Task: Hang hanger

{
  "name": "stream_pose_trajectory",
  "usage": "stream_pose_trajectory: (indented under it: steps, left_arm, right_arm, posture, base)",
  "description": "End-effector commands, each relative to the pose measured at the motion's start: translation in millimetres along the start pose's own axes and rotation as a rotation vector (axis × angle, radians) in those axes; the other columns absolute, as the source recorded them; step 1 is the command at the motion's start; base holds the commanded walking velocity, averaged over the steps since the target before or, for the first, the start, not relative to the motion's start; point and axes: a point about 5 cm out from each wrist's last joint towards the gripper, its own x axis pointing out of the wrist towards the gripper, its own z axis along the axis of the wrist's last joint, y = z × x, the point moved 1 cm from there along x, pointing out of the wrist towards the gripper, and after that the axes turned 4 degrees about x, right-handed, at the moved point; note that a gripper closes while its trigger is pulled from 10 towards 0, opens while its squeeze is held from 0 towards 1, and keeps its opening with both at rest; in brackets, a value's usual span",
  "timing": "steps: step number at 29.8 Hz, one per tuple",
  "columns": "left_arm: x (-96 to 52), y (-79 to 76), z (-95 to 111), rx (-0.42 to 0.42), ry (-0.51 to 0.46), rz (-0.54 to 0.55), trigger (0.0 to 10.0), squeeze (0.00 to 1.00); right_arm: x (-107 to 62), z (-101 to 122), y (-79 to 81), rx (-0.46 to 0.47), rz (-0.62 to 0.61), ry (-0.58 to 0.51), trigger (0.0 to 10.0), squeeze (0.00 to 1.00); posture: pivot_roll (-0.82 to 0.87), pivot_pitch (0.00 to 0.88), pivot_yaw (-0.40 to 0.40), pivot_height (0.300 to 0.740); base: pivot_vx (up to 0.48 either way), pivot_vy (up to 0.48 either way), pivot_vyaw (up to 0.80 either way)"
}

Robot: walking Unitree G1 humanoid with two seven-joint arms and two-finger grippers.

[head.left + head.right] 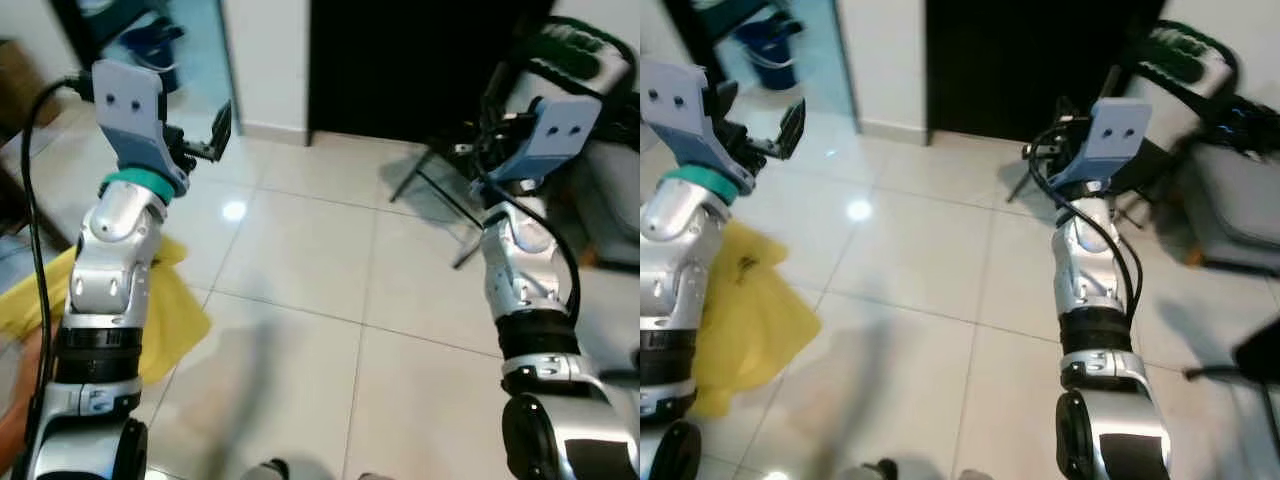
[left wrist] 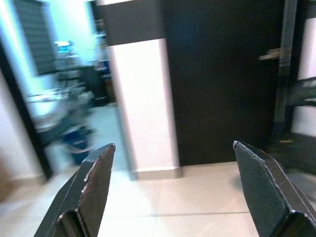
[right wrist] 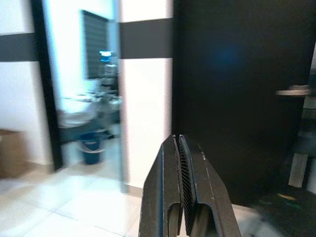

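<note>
Head views show both arms raised over tiled floor [image 1: 300,260], facing a dark door [image 2: 217,79]. The left gripper [image 2: 173,192] is spread wide and holds nothing; the right gripper [image 3: 180,197] is clenched flat on nothing. No hanger can be made out (a yellow cloth [image 1: 745,310] lies low left), so the task looks barely begun.

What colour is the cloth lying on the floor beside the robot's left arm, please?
Yellow; the cloth shows best in the right eye view.
</note>
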Motion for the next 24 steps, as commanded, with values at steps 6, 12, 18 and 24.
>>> stream_pose_trajectory:
  steps: [6,12,18,24]
  left_arm:
    - [-1.8,-0.9,-3.6,-0.003,0.018,-0.009,10.0,0.0]
    - [-2.8,-5.2,-4.7,-0.009,0.023,-0.025,10.0,0.0]
    - [-3.8,-4.2,-5.1,-0.009,0.026,-0.026,10.0,0.0]
    - [-8.7,4.7,-18.5,-0.001,0.067,-0.013,10.0,0.0]
  right_arm:
    - [-3.0,-2.7,1.2,0.003,0.01,0.014,10.0,0.0]
    - [-3.6,-3.5,6.6,0.01,0.052,0.023,10.0,0.0]
    - [-2.8,-3.8,7.5,0.009,0.059,0.028,10.0,0.0]
    - [-4.6,-7.4,5.2,0.038,0.05,0.041,10.0,0.0]
  posture:
    - [0.05,0.0,0.023,0.74]
    - [0.05,0.0,0.019,0.74]
    - [0.05,0.0,0.018,0.74]
    - [0.05,0.0,0.021,0.74]
  base:
    - [0.0,0.0,0.77]
    - [0.0,0.0,0.77]
    - [0.0,0.0,0.77]
    - [0.0,0.0,0.77]
